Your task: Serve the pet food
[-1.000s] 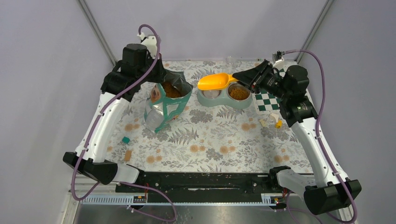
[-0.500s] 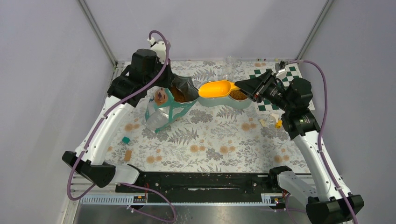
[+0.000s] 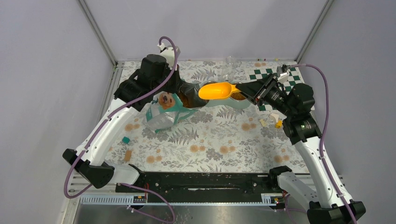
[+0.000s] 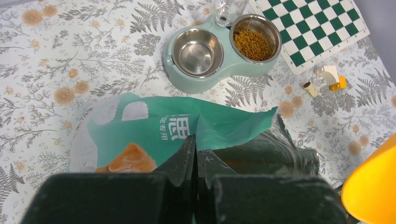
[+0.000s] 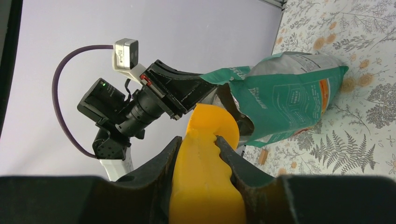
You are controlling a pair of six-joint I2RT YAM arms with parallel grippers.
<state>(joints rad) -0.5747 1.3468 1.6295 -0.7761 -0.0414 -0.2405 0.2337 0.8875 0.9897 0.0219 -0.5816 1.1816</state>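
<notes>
My left gripper is shut on the rim of the teal bag, holding its dark mouth open toward the right. The bag leans on the mat left of the green double feeder. Pet food fills the feeder's right bowl, while its left bowl holds none. My right gripper is shut on the handle of the yellow scoop. The scoop hovers over the feeder, its tip at the bag's mouth. Its cup looks empty from above.
A green checkered mat lies at the back right, with small white and yellow pieces in front of it. A teal block and a wooden block sit near the left edge. A clear bottle stands on the feeder.
My left gripper has pulled the bag's rim to the right, tipping the mouth toward the feeder. My right gripper has carried the scoop slightly toward me, its tip still at the bag's mouth.
</notes>
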